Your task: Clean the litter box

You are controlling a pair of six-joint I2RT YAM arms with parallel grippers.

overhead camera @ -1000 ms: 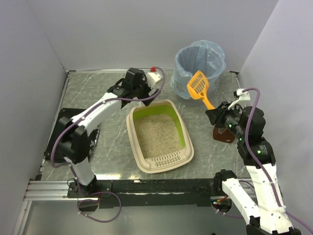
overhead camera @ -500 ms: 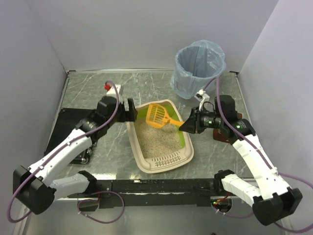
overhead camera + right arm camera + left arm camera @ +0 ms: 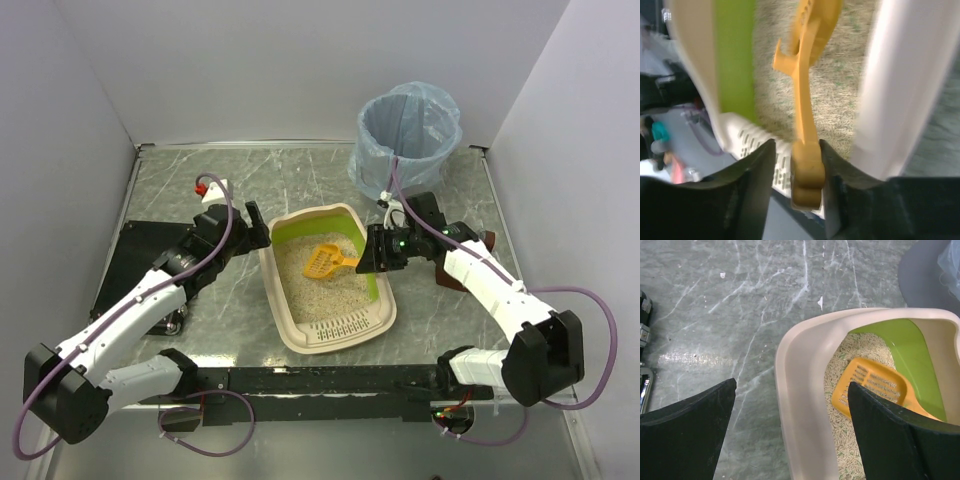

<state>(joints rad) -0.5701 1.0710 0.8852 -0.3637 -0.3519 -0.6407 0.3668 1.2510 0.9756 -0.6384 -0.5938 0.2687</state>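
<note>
Noting the layout: the litter box [image 3: 270, 278] sits mid-bench [image 3: 190, 190], its long axis running from the far edge to the near edge and skewed a little toward the right at the near end, where the slotted lip is. The right gripper [image 3: 373, 258] hangs at the box's right rim. The orange scoop [image 3: 321, 262] lies across the box's long axis, head on the litter and handle end between the right fingers [image 3: 740, 200]. A gap shows on one side, so grip or release cannot be told. The left gripper [image 3: 255, 225] is spread wide and empty over the box's far-left corner. Judgement: the right arm is nearer, and the litter lies to the left of its fingers.
</note>
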